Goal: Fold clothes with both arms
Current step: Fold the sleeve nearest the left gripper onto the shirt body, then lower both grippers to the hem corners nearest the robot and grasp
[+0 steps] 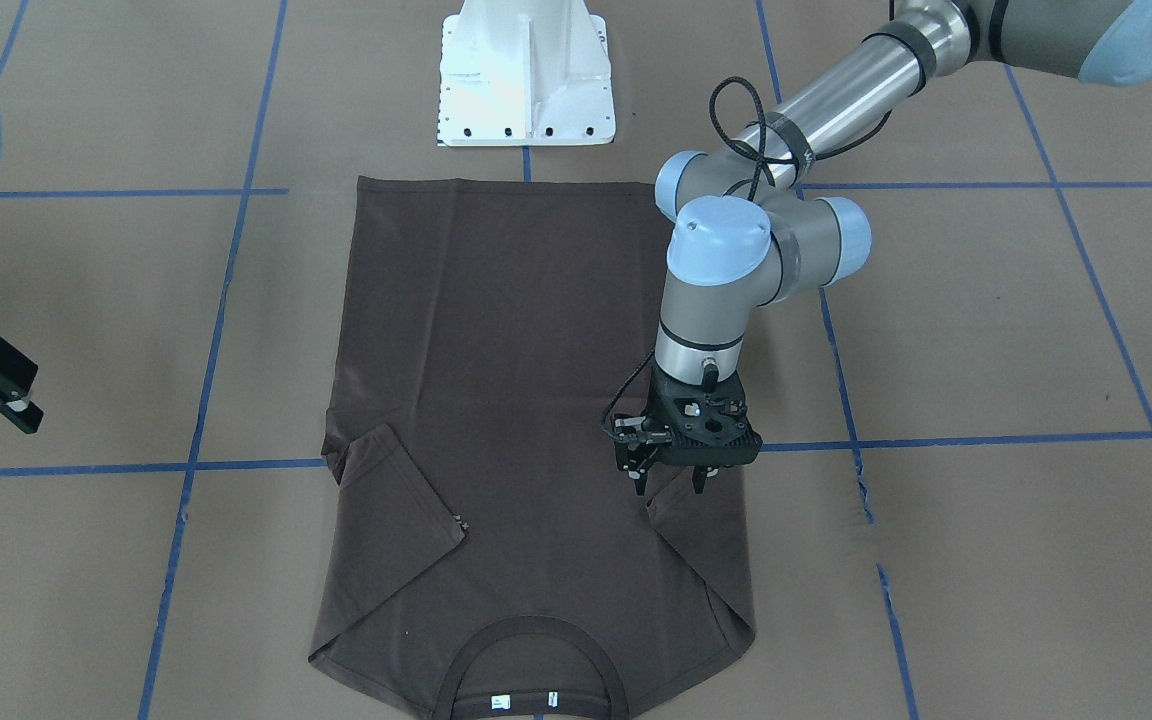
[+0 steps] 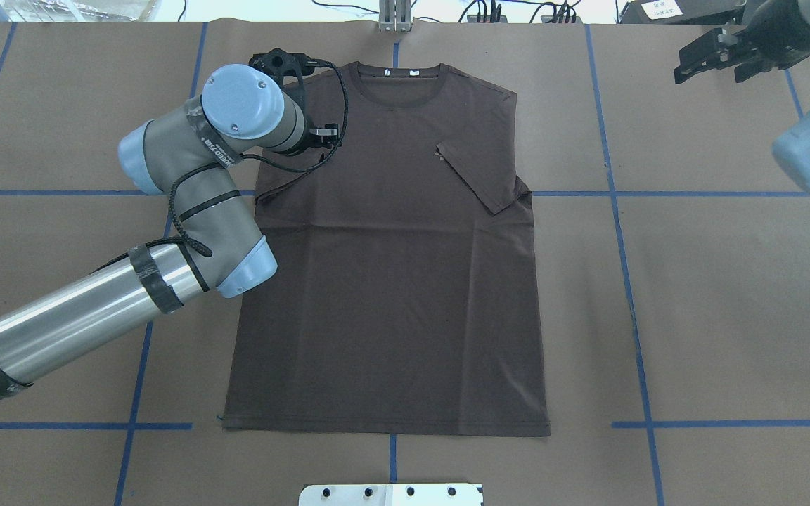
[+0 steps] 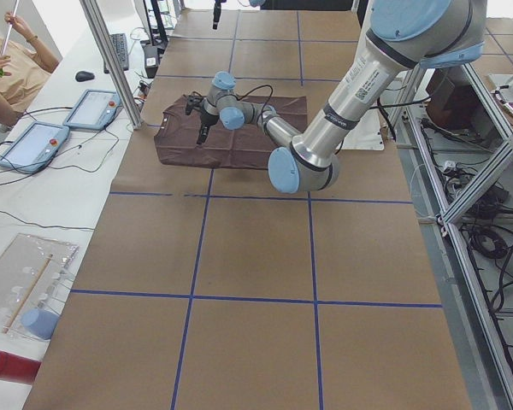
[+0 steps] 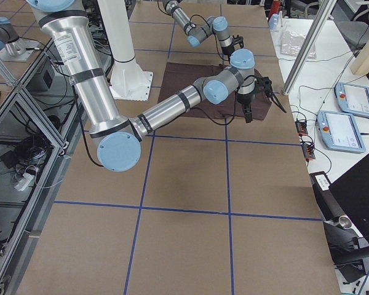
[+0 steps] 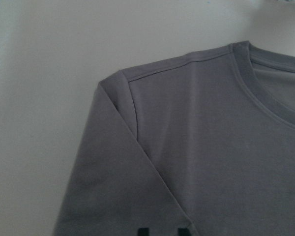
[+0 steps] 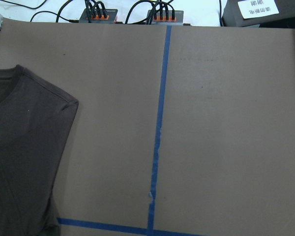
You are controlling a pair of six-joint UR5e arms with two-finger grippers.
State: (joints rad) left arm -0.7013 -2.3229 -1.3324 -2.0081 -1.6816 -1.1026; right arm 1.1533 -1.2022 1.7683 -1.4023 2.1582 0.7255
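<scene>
Overhead: dark brown short-sleeved T-shirt [image 2: 391, 281] flat on paper-covered desk [image 2: 728, 316], collar 12, hem 6. Left tool [image 1: 671, 487], parted and empty, over its 10 o'clock corner. Right tool [image 2: 690, 65] far off at 2, jaw state unclear.

A brown table [image 2: 728, 316] is carrying a grid of blue tape lines [image 2: 616, 192]. A dark brown T-shirt [image 2: 391, 295] is lying flat on its middle, its collar [image 2: 398, 74] pointing away from the white base [image 1: 526, 80], which is standing just beyond the hem. Both sleeves are lying folded in over the chest.
</scene>
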